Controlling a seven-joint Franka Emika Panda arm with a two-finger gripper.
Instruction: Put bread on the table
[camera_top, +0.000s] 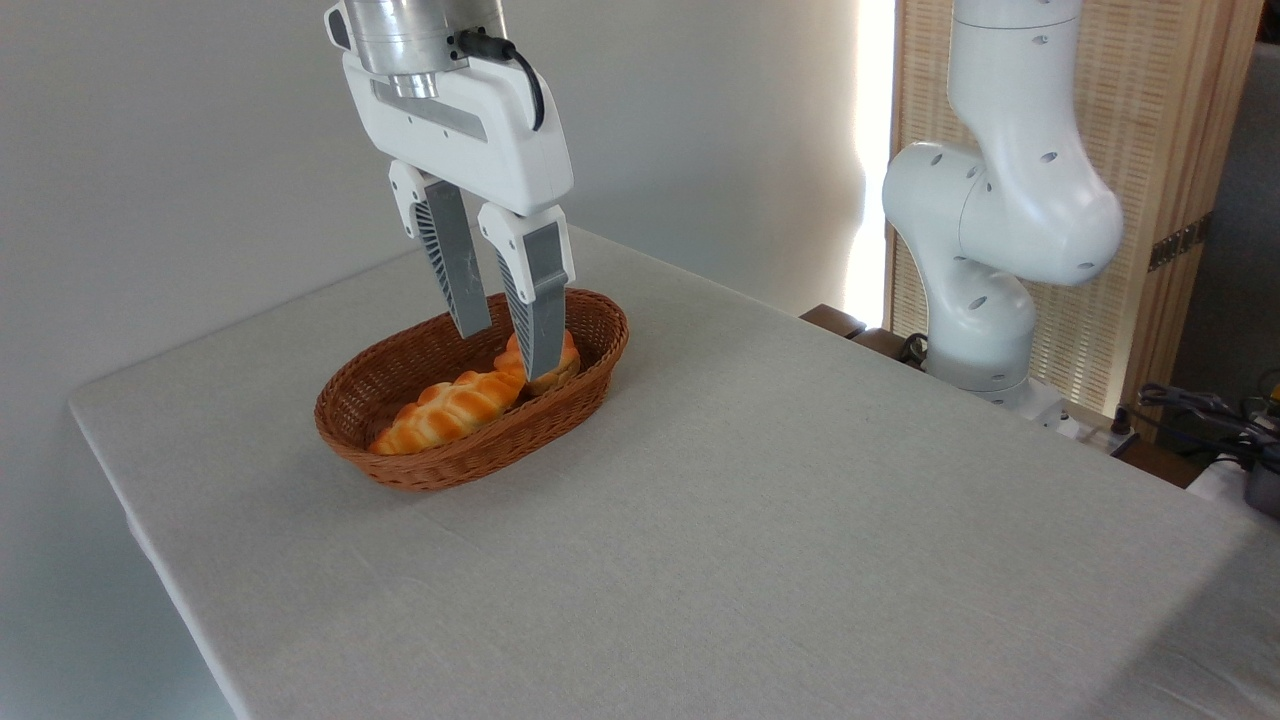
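Grey table (800, 520) bare — gripper (505, 352) parted (holding nothing) over the basket (420, 470); bread (450, 405) stretches down-left of it.

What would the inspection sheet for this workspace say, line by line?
Surface: table under light grey-beige cloth.
Job's things: braided bread lying inside the wicker basket, not yet on the table.
Clutter: small round bun in the basket, partly hidden by a finger.
Grippers: gripper open, fingertips above the basket, holding nothing.
Cables: black cable on the wrist; more cables beyond the right edge.
Surroundings: grey wall, slatted wooden screen.
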